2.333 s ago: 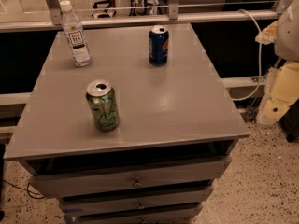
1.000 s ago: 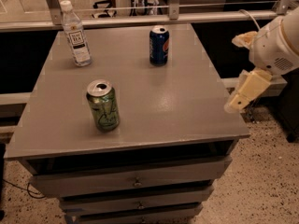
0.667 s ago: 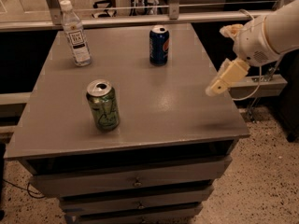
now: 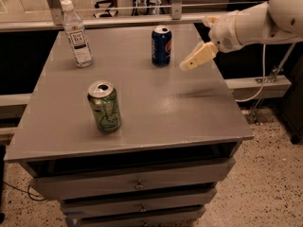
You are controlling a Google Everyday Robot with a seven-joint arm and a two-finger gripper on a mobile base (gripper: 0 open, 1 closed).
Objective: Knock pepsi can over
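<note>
The pepsi can (image 4: pixel 161 46) is dark blue with a silver top and stands upright near the back of the grey table (image 4: pixel 156 103), right of centre. My gripper (image 4: pixel 189 64) comes in from the right on a white arm and hangs above the table, just right of the can and a little in front of it, apart from it.
A green can (image 4: pixel 104 106) stands upright at the front left of the table. A clear plastic bottle (image 4: pixel 76 33) with a white label stands at the back left. Drawers sit below the tabletop. A rail runs behind the table.
My arm has swung in from the right side of the table, down, back and to the left, bringing the gripper close to the pepsi can. The cans and the bottle have not moved.
</note>
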